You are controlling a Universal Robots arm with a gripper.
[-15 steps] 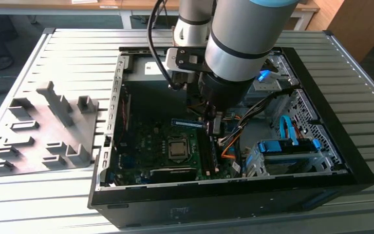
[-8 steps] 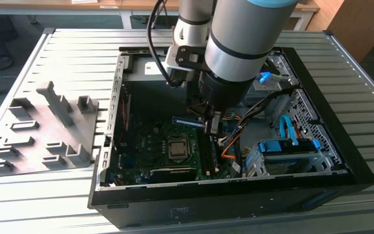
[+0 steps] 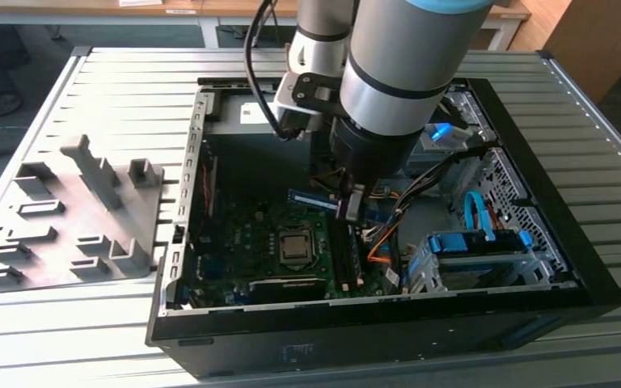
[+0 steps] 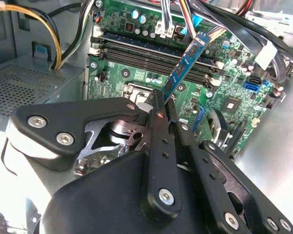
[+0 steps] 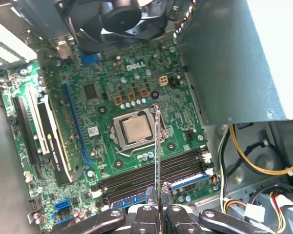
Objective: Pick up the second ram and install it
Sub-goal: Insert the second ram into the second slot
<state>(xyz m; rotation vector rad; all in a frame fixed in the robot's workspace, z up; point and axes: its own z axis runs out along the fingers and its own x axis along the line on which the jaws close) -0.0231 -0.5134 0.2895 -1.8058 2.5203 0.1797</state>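
The gripper (image 4: 162, 102) has its jaws clamped on the middle of the second ram (image 4: 185, 66), held above the memory slots (image 4: 136, 51), its long axis apparently crossing theirs.

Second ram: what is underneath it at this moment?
Held in the pincer, the second ram hangs over the green motherboard; the memory slots and processor socket lie below it. The pincer covers the stick's gripped middle and the board beneath.

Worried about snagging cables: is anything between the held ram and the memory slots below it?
Nothing visible. The claw holds the second ram above the memory slots; the cables lie off to one side.
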